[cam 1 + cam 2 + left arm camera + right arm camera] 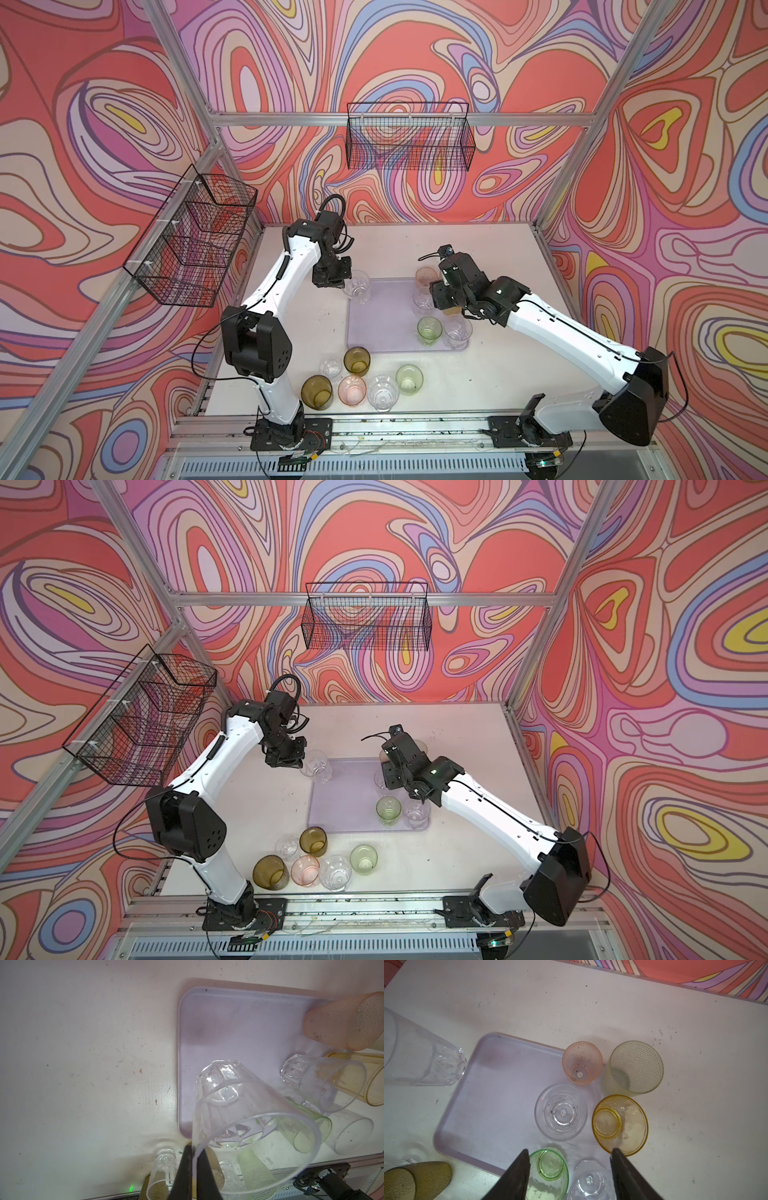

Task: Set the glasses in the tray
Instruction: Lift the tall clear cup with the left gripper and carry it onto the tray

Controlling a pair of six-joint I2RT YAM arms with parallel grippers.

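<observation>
Glasses (429,328) crowd right of tray (382,320), perhaps touching.

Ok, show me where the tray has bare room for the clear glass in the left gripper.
The tray is bare over its left half and middle, from its left rim to the green glass and pink glass. Its right side is crowded with glasses. The table in front, around the olive glasses, is crowded too.

Left tool (341,287) grips a clear glass (359,286) (by its rim) at a corner of the tray (382,316).
</observation>
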